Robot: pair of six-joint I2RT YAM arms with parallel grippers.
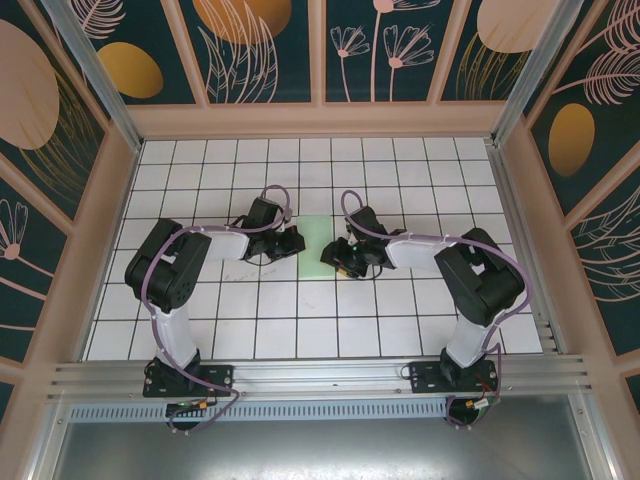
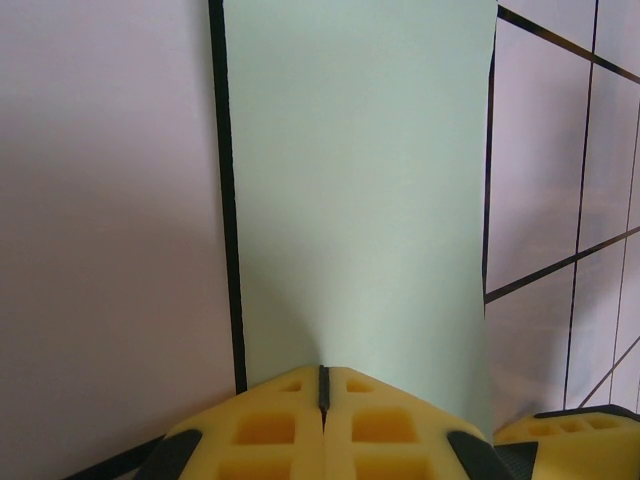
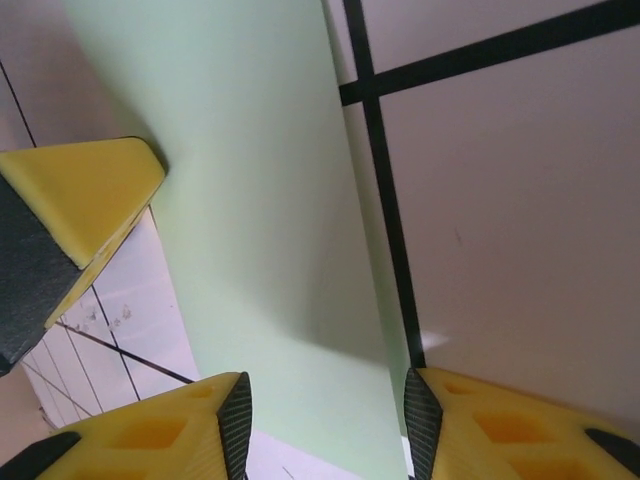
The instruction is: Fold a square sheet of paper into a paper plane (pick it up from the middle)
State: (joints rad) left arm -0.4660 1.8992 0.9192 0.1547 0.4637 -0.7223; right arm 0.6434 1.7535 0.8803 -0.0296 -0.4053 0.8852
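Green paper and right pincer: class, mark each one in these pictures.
green paper (image 2: 360, 180), left wrist view, middle of the sheet.
right pincer (image 3: 327, 410), right wrist view, midway between fingertips.

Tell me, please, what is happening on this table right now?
The robot is handling a pale green sheet of paper. The left hand is shut, pinching one edge. The right hand is at the opposite side, fingers apart around the paper's edge, not yet gripping.

Matt smooth sheet of paper (image 2: 360, 180), glossy table (image 1: 300, 335)
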